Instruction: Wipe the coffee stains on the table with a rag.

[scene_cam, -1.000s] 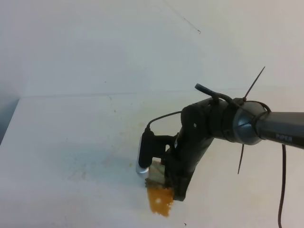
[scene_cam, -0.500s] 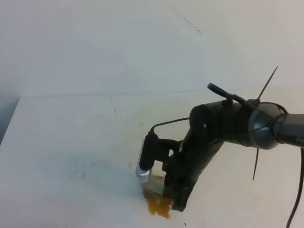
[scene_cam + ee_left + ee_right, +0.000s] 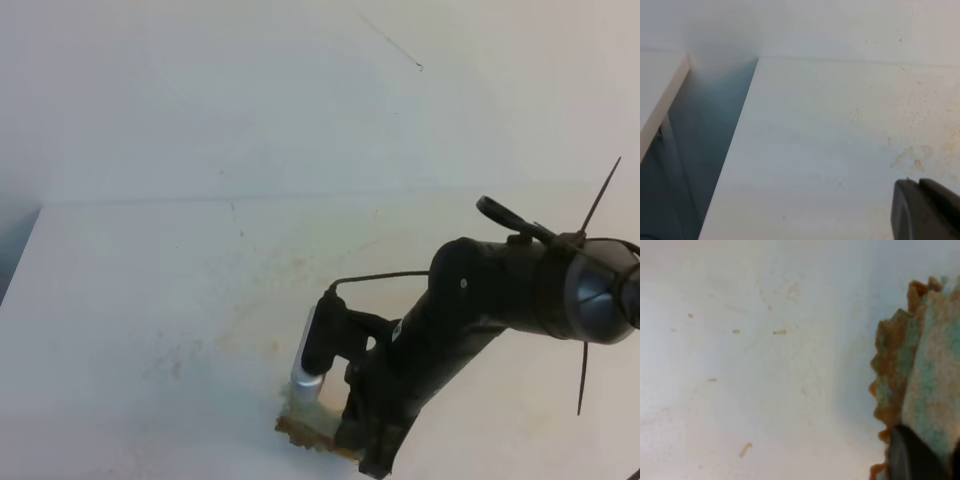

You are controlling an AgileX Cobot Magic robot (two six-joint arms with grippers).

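The small wadded cream-grey rag with brown-stained edges (image 3: 308, 418) lies flat on the big white table (image 3: 140, 300), near the front edge. It sits right on top of the orange-brown coffee stains (image 3: 296, 431), and a thin brown rim of stained cloth shows along the rag's left and front sides. In the right wrist view the rag (image 3: 922, 385) fills the right side, its wavy edge soaked brown, and the table to its left is white with only small brown crumbs. The right gripper (image 3: 345, 425) comes down onto the rag from the right. Its jaws are nearly closed and pinch the cloth, pressing it to the table. The stain is hidden under the rag and the arm, so how much is left cannot be seen. The next wipe will likely pull that brown rim along with the rag. Faint tan smudges (image 3: 265, 275) lie further back on the table. Nothing stands in the way. The left gripper (image 3: 926, 210) is far off to the left, and whether it is open cannot be told.
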